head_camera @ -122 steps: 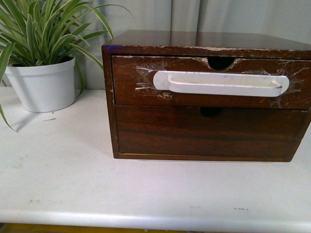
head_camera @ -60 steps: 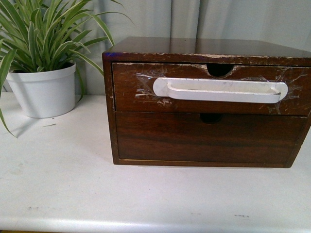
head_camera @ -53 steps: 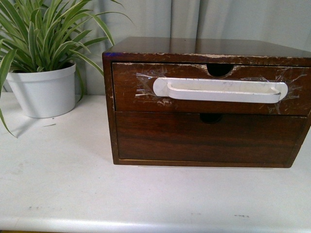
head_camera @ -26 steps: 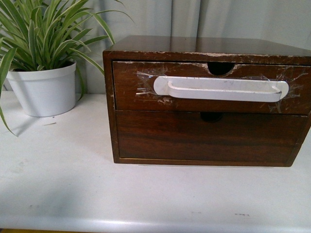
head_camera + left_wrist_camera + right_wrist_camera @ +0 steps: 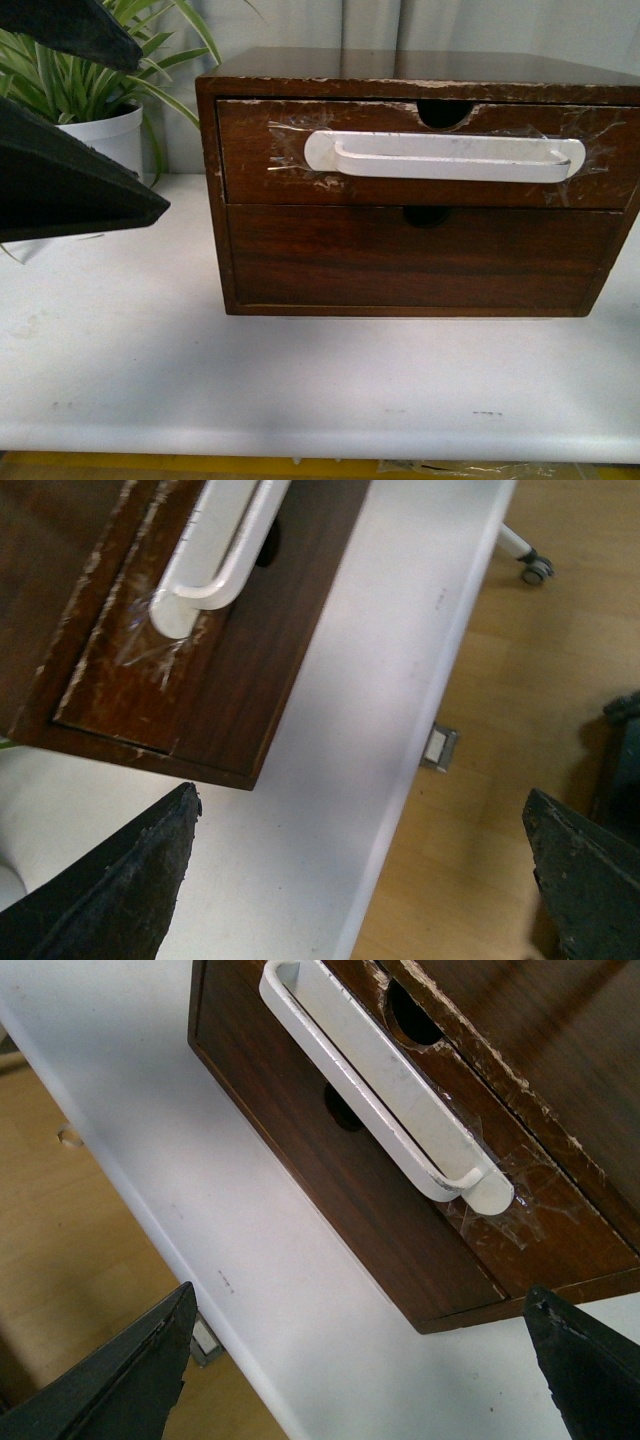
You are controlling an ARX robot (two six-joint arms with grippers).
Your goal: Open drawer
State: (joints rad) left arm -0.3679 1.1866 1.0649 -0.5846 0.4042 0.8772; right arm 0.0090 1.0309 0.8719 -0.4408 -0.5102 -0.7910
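Drawer [image 5: 420, 155] closed; left gripper [image 5: 152, 135] spread wide at left, before potted plant [image 5: 70, 90].

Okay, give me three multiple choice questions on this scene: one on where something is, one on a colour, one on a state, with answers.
1. Where does the potted plant stand relative to the wooden chest?
A) on top of it
B) beside it, on the robot's left
C) in front of it

2. What colour is the handle taped on the drawer?
A) black
B) white
C) red

3. How is that drawer?
A) shut
B) pulled half out
C) taken out

Answers:
1 B: the front view shows it left of the chest.
2 B: it is white against the dark wood.
3 A: its front sits flush in the chest.
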